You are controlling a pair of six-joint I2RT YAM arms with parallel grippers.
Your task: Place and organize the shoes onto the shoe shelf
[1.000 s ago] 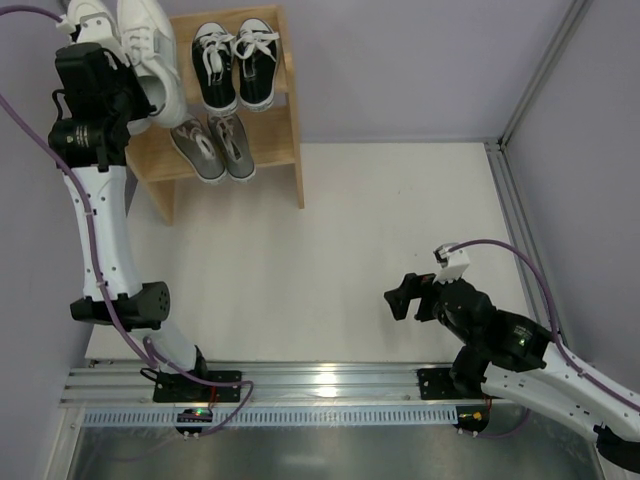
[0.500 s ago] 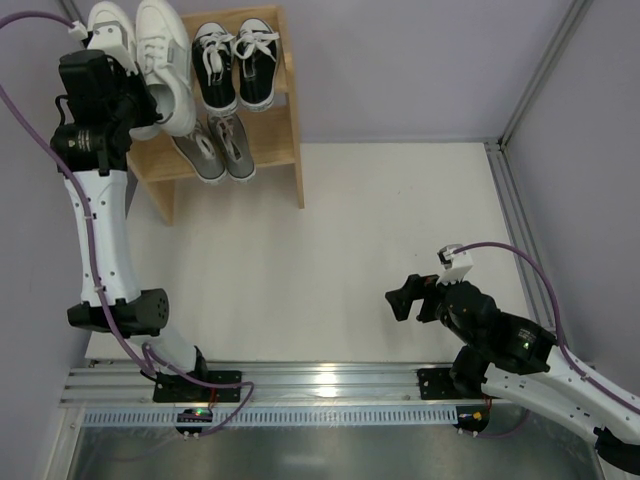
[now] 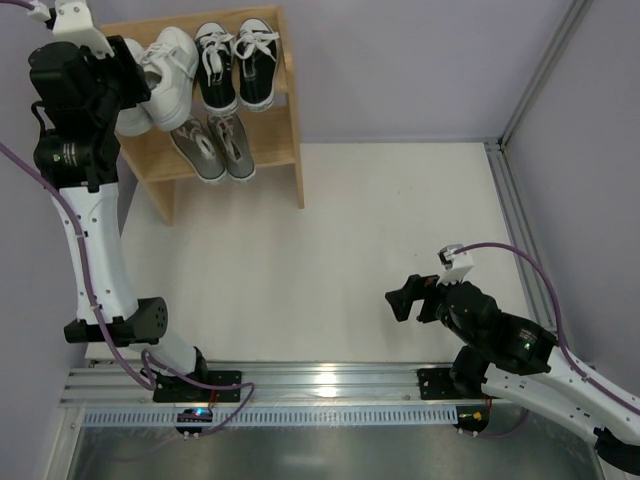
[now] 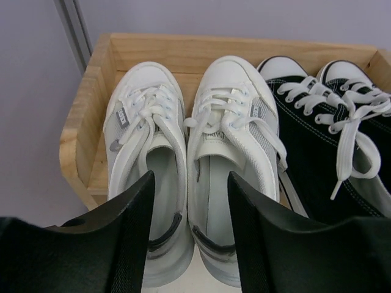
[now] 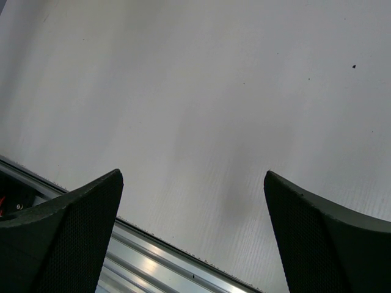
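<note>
A pair of all-white shoes lies on the left of the shoe shelf's top tier, heels toward the camera in the left wrist view. The black canvas shoes sit beside them on the right. A grey pair rests on the lower tier. My left gripper is open just behind the white heels, its fingers apart and holding nothing. Part of the left white shoe is hidden by that wrist in the top view. My right gripper hovers open over the bare white tabletop.
The shelf stands in the back left corner against purple walls. An aluminium rail runs along the near edge by the arm bases. A metal frame post rises at the right. White tabletop stretches between shelf and right arm.
The left arm moved the white shoes up and back onto the top tier, then its jaws opened and let go of them. The right arm stayed put.
</note>
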